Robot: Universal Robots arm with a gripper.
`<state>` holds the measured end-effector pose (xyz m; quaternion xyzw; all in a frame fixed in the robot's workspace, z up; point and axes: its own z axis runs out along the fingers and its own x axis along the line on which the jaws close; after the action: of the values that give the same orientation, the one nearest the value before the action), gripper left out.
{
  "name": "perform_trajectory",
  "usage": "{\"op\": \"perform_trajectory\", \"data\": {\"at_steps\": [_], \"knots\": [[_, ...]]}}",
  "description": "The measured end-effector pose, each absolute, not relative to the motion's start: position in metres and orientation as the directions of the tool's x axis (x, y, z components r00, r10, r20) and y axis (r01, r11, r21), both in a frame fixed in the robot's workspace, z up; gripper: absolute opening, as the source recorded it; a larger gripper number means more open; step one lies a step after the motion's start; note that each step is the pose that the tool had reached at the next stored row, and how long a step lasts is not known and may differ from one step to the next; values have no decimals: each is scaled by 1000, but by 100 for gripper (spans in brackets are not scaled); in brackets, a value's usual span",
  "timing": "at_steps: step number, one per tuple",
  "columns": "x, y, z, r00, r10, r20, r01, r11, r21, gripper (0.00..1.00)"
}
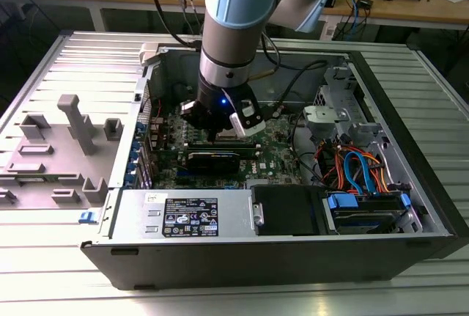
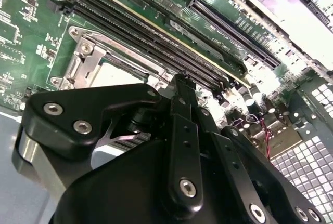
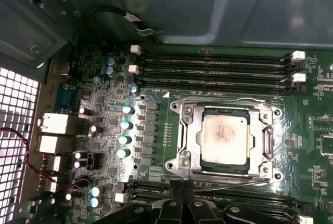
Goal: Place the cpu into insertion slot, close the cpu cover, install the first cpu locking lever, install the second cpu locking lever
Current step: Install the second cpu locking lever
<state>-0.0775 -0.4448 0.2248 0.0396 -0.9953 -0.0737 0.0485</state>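
Inside open computer case [image 1: 410, 184]: cpu [image 3: 225, 140] seated under cpu cover [image 3: 190, 130]; claw [image 3: 179, 203] closed, empty; best pressing levers squarely.

In the exterior view the arm hides the insertion slot [image 3: 227, 140]; in the second wrist view the pincer [image 2: 179, 86] body covers most of the cpu [image 2: 118, 73], and its fingertips' gap cannot be judged
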Motion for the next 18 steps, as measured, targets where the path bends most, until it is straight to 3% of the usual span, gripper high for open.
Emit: {"op": "perform_trajectory", "data": {"at_steps": [10, 18], "knots": [[-81, -445, 218, -992, -90, 89, -74, 982, 171, 11], [-89, -445, 214, -994, -92, 58, -80, 981, 176, 11]]}}
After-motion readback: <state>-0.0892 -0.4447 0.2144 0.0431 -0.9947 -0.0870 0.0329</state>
